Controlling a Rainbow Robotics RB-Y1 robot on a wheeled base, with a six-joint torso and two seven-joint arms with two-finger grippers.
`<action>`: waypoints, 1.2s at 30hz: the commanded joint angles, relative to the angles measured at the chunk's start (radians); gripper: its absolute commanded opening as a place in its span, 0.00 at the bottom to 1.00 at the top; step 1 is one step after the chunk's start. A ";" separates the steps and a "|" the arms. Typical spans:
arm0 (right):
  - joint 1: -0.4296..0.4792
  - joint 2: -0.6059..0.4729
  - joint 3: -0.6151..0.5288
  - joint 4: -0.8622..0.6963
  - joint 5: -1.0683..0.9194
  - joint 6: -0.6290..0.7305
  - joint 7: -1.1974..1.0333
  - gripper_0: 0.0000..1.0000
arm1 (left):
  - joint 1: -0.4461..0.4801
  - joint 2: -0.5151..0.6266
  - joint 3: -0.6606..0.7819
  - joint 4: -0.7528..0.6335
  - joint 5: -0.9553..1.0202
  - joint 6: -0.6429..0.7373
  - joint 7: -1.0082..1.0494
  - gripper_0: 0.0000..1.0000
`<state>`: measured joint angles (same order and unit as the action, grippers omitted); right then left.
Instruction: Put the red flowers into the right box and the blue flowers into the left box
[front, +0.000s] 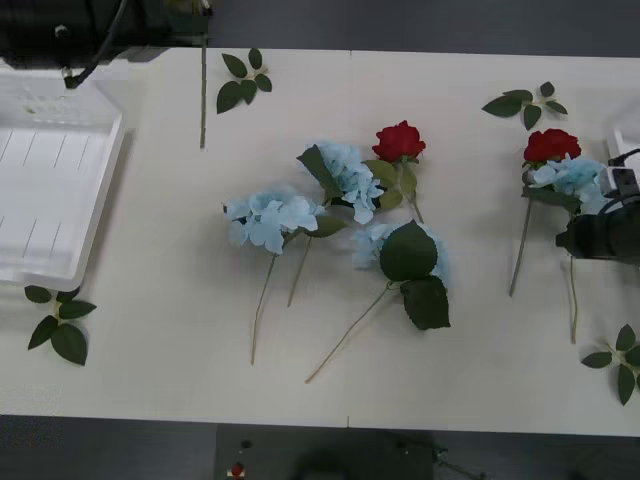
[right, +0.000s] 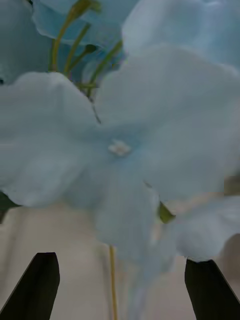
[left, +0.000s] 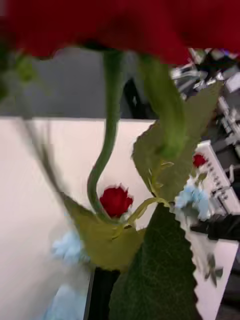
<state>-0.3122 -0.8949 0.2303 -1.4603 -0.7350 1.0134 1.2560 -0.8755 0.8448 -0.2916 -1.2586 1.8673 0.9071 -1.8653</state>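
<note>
The left box (front: 60, 180) sits at the table's (front: 180, 350) left edge. The left tool is at the far left, a rose (left: 100, 25) hanging before its camera; I cannot tell its grip. Blue flowers (front: 270, 218) and a rose (front: 398, 141) lie mid-table. The right tool (right: 120, 285), fingers apart, is beside a blue flower (front: 572, 178) at the right edge.

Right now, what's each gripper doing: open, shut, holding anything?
Left gripper: shut on a red rose.
Right gripper: open, holding nothing, close to a blue flower.

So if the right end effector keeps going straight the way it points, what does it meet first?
Most likely the pale-blue flower head right ahead of the open right end effector, probably the one by the red rose at the table's right edge; depth is unclear.
</note>
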 joint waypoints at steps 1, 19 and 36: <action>-0.033 0.036 -0.005 0.023 0.046 -0.033 0.013 0.73 | -0.071 -0.153 -0.067 -0.048 0.024 -0.240 0.107 0.00; -0.104 0.129 0.034 0.182 0.169 -0.116 0.033 0.74 | -0.240 -0.443 -0.146 0.071 -0.218 -0.413 0.192 0.00; 0.002 -0.173 -0.048 -0.086 -0.207 -0.012 0.186 0.80 | -0.241 -0.443 -0.149 0.071 -0.204 -0.415 0.224 0.00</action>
<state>-0.3518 -0.9729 0.2627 -1.4857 -0.8689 0.9907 1.3599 -1.0850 0.3847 -0.4515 -1.1641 1.6603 0.4939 -1.7008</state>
